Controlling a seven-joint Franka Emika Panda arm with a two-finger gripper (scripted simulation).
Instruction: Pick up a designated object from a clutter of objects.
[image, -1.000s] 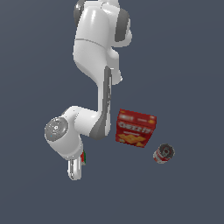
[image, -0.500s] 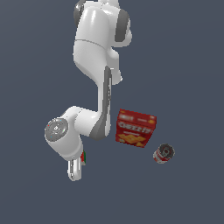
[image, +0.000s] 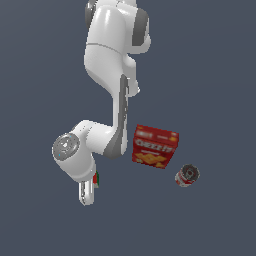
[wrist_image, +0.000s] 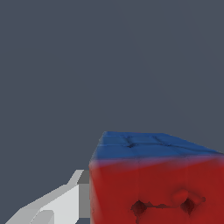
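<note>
The designated object, a small cube (image: 96, 179), shows as a thin red-and-green sliver beside my hand at the exterior view's lower left. My gripper (image: 90, 195) points down there, with the arm hiding most of the cube. Seen from the wrist, the cube (wrist_image: 157, 188) fills the lower part with a red face and a blue face. One white finger (wrist_image: 65, 205) lies flush against its side, and the other finger is hidden. The gripper looks shut on the cube.
A red cracker box (image: 155, 147) lies to the exterior view's right of my arm. A small red-and-white can (image: 187, 175) stands upright just beyond the box. Plain dark grey ground surrounds everything.
</note>
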